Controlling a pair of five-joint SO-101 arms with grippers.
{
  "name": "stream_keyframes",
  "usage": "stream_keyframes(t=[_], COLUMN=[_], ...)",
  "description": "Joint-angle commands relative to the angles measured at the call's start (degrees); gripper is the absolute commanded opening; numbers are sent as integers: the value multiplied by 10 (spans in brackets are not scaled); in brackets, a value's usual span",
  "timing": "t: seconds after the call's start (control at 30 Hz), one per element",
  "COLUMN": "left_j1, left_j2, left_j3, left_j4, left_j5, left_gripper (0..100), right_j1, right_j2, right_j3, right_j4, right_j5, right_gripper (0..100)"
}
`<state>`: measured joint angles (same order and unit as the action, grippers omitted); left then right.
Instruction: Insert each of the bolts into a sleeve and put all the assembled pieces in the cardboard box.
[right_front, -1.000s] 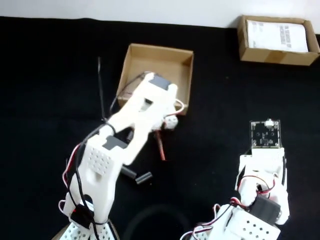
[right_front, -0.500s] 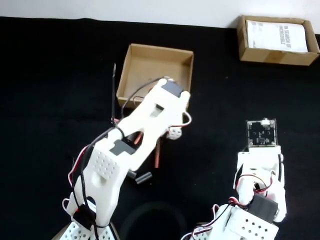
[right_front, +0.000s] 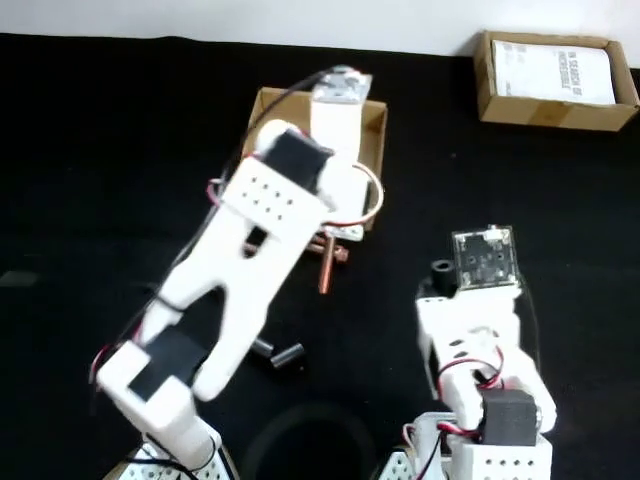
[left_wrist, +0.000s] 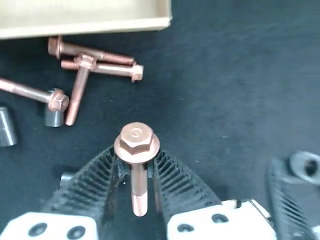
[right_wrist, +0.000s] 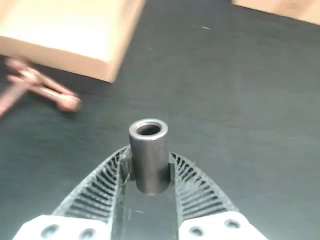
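left pincer (left_wrist: 136, 159) clamped on bolt (left_wrist: 136, 143), head outward | right pincer (right_wrist: 149, 167) clamped on sleeve (right_wrist: 148, 150), bore outward | pair not yet joined | spare bolts (left_wrist: 107, 68), spare sleeves (left_wrist: 6, 132) on bench beside cardboard box (right_front: 290, 125), on its near side | judged early: most assembly and boxing left

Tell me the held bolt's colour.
Copper; the bolt shows best in the left wrist view.

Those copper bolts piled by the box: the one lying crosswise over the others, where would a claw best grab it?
Probably mid-shank, from straight above, claw fingers either side. The crosswise bolt lies flat, head end on a neighbouring bolt, so its shank farther along is bare. Another bolt's head sits close beside it, so room is tight.
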<state>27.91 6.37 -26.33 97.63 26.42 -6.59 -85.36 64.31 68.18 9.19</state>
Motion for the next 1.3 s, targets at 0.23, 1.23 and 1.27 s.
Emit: stream_keyframes(t=[0.23,1.23,1.27], left_j1=[8,68,76], left_j2=[-287,-736,-727], left_j3=[78,745,745], left_j4=[25,-686,-686], left_j5=[-98,-130,-130], left_gripper=[8,8,8], right_j1=[-167,-223,-223], right_j2=[-7,-7,-7], right_j3=[-35,45,44], right_j4=[2,-148,-148], right_j5=[-168,-169,-169], right_gripper=[6,6,6])
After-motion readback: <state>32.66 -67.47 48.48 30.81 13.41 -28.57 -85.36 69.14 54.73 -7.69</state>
